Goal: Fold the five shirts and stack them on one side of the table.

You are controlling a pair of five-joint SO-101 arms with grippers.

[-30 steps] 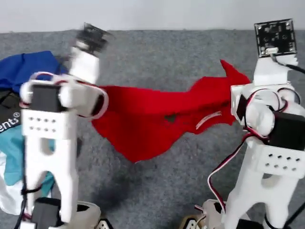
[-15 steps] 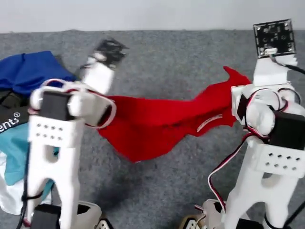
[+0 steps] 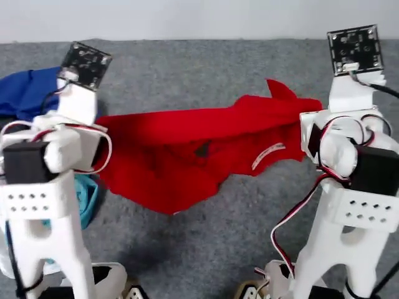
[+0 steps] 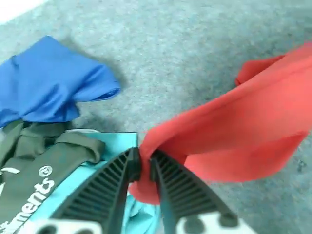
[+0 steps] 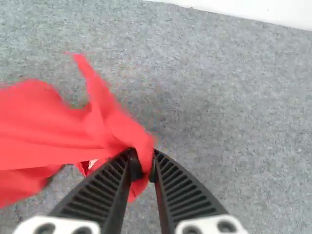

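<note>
Red shirt [image 3: 181, 146]: you hold it stretched between both arms above the grey tabletop [image 3: 206, 68], its middle sagging.
Left end effector [image 4: 142, 168]: clamped on one red corner.
Right end effector [image 5: 141, 170]: pinched tight on the opposite corner.
Change: your left arm has swung back outward, drawing the cloth wider and flatter.
Meaning: it looks ready to lay down for folding; the blue shirt [image 4: 48, 78] and teal shirt [image 3: 87, 196] wait crumpled beside it.

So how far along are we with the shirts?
Done: nothing looks folded or stacked. In hand: the red shirt is stretched between the left gripper and right gripper, each shut on an end. Left: fold it, then the blue shirt, dark shirt and teal shirt heaped crumpled near the left gripper.
</note>
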